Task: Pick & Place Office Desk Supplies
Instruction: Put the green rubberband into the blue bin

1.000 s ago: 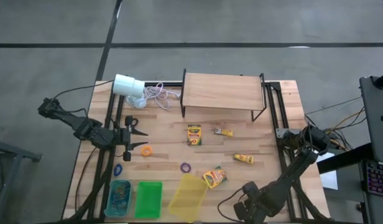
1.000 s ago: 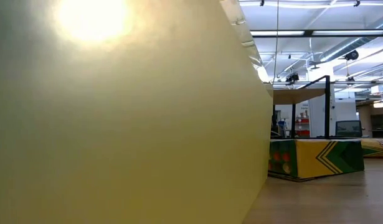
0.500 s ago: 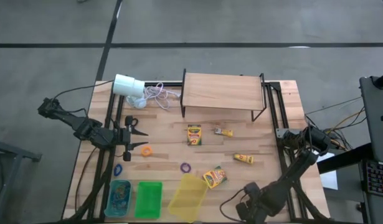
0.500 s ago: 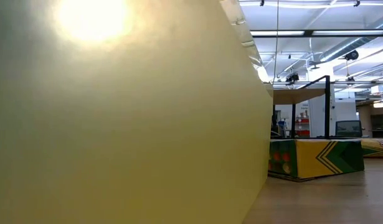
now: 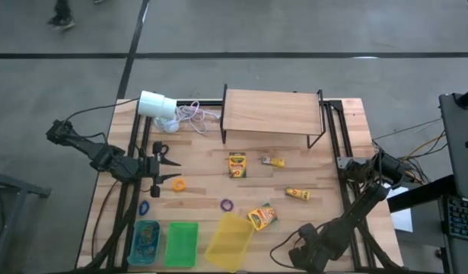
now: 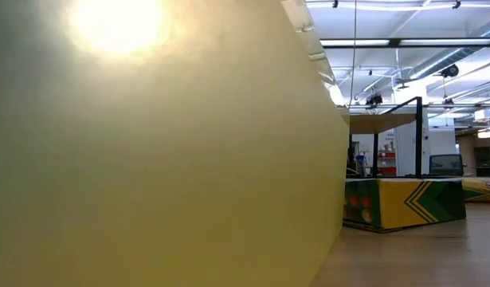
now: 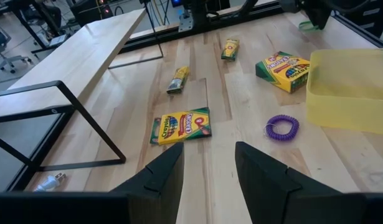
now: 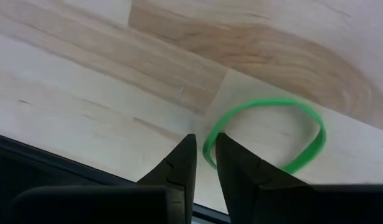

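Note:
A green rubber-band loop (image 8: 266, 134) lies flat on the wood by the table's near edge. My right gripper (image 8: 205, 144) points down over it, open by a narrow gap, and the loop's near end lies in that gap without filling it. In the high view this gripper (image 5: 283, 256) stands right of the yellow bin (image 5: 230, 240). My left gripper (image 5: 171, 169) waits open at the table's left, holding nothing. On the table lie two crayon boxes (image 5: 237, 164) (image 5: 262, 218), two yellow packets (image 5: 274, 161) (image 5: 297, 194), a purple loop (image 5: 227, 204), an orange loop (image 5: 178, 184) and a blue loop (image 5: 144, 207).
A blue bin (image 5: 144, 242) and a green bin (image 5: 182, 243) stand by the yellow one along the near edge. A wooden shelf on black legs (image 5: 272, 112) stands at the far side, with a white cylinder (image 5: 156, 104) and its cord to its left. The yellow bin's wall (image 6: 149, 143) fills most of the low view.
My right gripper has come down a little toward the table by the near edge, its finger gap unchanged. Nothing on the table has moved.

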`<state>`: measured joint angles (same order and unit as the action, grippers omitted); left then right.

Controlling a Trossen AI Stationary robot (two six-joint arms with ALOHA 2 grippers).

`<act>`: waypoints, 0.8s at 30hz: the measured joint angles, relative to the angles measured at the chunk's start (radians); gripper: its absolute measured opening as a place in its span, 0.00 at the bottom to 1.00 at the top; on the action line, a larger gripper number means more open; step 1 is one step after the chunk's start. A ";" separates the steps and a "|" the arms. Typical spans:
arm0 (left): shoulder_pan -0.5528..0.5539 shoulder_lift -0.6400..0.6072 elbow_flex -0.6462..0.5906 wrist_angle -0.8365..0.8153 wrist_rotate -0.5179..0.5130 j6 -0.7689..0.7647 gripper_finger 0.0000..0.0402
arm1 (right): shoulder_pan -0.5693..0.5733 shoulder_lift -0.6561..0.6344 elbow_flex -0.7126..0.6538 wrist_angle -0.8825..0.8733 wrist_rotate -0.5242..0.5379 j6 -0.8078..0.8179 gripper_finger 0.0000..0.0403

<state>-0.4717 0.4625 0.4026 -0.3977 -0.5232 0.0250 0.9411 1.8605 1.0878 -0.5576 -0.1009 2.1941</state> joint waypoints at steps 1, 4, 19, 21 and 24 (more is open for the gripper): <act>0.000 0.000 0.000 0.000 0.000 0.000 0.37 | 0.002 0.000 -0.008 0.009 0.001 0.002 0.15; 0.000 0.000 0.000 -0.002 0.000 0.000 0.37 | 0.002 0.000 -0.018 0.017 0.007 0.002 0.15; 0.000 0.000 0.000 -0.004 0.000 0.000 0.37 | 0.002 0.008 0.027 -0.025 0.014 0.002 0.03; 0.000 0.000 0.000 -0.004 0.000 0.000 0.37 | 0.002 0.009 0.033 -0.039 0.014 0.002 0.02; 0.000 0.000 0.000 -0.004 0.000 0.000 0.37 | 0.002 0.009 0.038 -0.050 0.016 0.002 0.02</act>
<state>-0.4721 0.4625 0.4026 -0.4021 -0.5228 0.0250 0.9428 1.8699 1.1262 -0.6073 -0.0853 2.1963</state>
